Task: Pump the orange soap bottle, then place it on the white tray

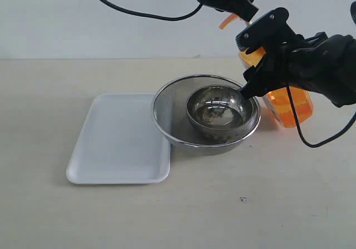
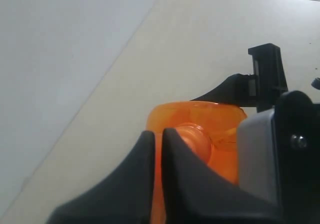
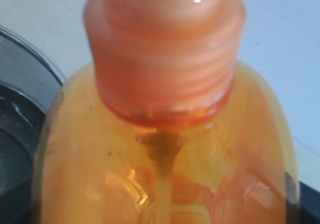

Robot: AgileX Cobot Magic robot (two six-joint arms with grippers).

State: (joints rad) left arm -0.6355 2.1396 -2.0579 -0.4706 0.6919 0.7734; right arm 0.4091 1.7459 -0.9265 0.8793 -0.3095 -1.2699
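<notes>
The orange soap bottle (image 1: 289, 105) is on the right half of the bench (image 1: 55, 215), just behind and beside the round mesh strainer (image 1: 166, 111). It leans, with its pump head tipped over the strainer's far rim. Whether its base rests on the bench or hangs just above it cannot be told.

The right gripper (image 1: 246, 65) reaches in from the right edge with its two black fingers set wide, one on each side of the bottle's upper body, clamping it. In the right wrist view the bottle (image 3: 165, 134) fills nearly the whole frame: ribbed orange collar, translucent shoulder, dip tube showing through the liquid.

The left gripper (image 1: 245, 7) comes down from the far edge and sits at the pump head. Its fingers are pressed together with nothing between them, and in the left wrist view the joined tips (image 2: 157, 134) are right on top of the orange cap (image 2: 197, 134). The orange spout pokes out beside it, pointing over the strainer.

A steel bowl (image 1: 194, 107) sits inside the strainer. The white tray (image 1: 111, 143) lies flat, left of the bench's middle and well apart from the bottle. The tray has nothing on it except the strainer's rim, which overlaps its right edge.
</notes>
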